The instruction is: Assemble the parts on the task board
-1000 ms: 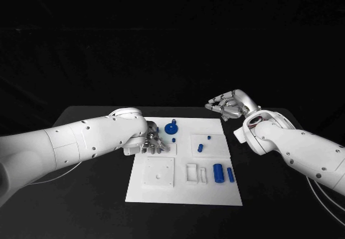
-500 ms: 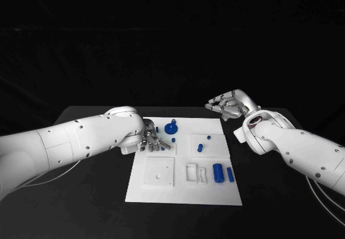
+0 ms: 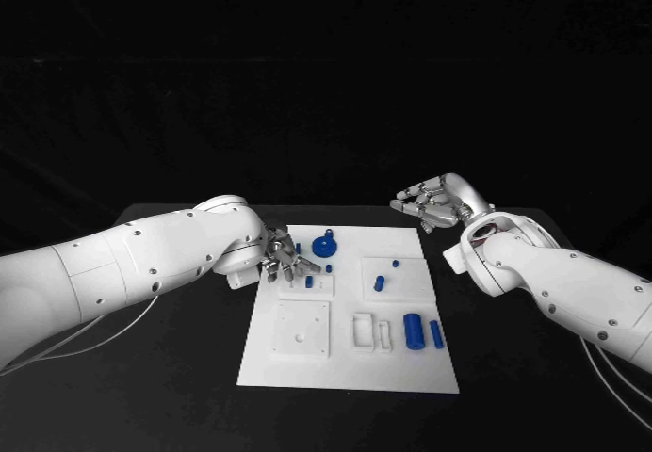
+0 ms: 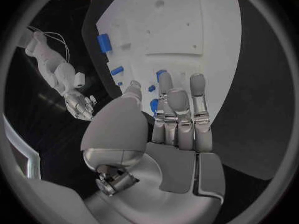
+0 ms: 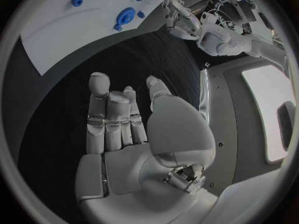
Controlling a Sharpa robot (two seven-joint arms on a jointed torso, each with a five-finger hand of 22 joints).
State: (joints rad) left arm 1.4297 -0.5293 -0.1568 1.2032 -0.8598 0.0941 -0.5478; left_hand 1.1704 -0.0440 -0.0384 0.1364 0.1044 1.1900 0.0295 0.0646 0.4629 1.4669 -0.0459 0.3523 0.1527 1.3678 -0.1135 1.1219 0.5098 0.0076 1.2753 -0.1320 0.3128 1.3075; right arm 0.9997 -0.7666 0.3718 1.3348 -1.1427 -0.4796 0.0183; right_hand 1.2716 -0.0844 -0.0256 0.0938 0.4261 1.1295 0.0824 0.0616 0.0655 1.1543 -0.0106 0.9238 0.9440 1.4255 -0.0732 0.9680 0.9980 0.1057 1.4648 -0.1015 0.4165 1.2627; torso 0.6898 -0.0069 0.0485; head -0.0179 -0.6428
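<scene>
The white board (image 3: 350, 315) lies in the middle of the black table (image 3: 177, 377). The left hand (image 3: 285, 263) hovers low over the board's far left part, fingers pointing down and spread apart; the left wrist view shows them unevenly bent and apart with nothing between them and the thumb. Just beside its fingertips stand small blue pegs (image 3: 310, 281), and a little farther back sits a round blue knob (image 3: 325, 245). Whether any fingertip touches the board I cannot tell.

The right hand (image 3: 432, 201) is raised off the board's far right corner, over bare table, well apart from every part. Its fingers are nearly straight and close together, holding nothing; the right wrist view shows an empty palm (image 5: 134, 149).

On the board's right half a short blue pin (image 3: 379, 279) is on a raised white plate. Nearer the robot, two blue cylinders (image 3: 413, 329) lie side by side next to a white rectangular frame (image 3: 363, 330). A square white plate (image 3: 301, 326) sits at the near left.
</scene>
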